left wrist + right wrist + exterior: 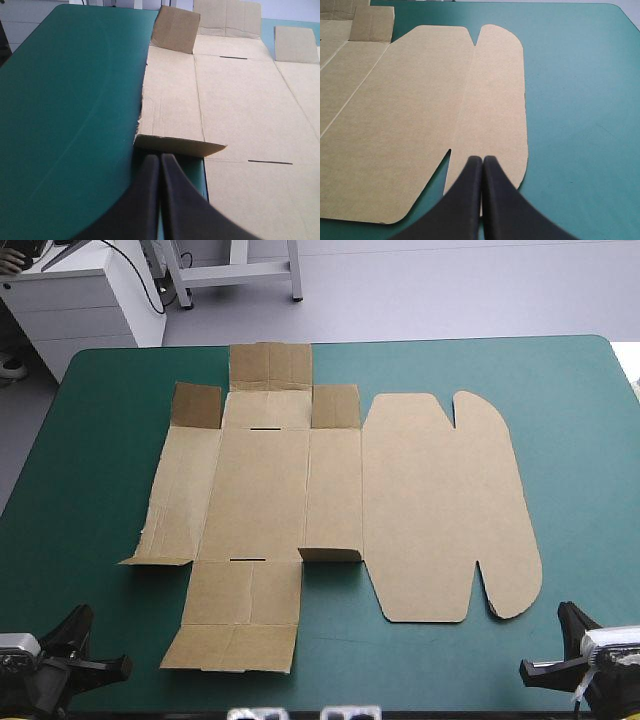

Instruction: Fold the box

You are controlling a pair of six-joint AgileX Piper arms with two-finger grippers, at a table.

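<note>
The brown box (330, 505) lies spread as a flat cut sheet across the middle of the teal-green table, its rounded lid panel (450, 510) on the right. Small corner flaps stand slightly raised at the far side (197, 405) and near side (330, 555). My left gripper (95, 665) rests at the near left corner, shut and empty; in the left wrist view its tips (160, 157) point at a raised near flap (180, 145) of the box (240, 100). My right gripper (545, 668) sits at the near right, shut and empty, tips (482, 159) pointing toward the lid's rounded edge (495, 110).
Bare teal-green cover (90, 490) runs along the left of the sheet and on the right (580, 460). A white cabinet (80, 295) and a metal stand stay beyond the far edge.
</note>
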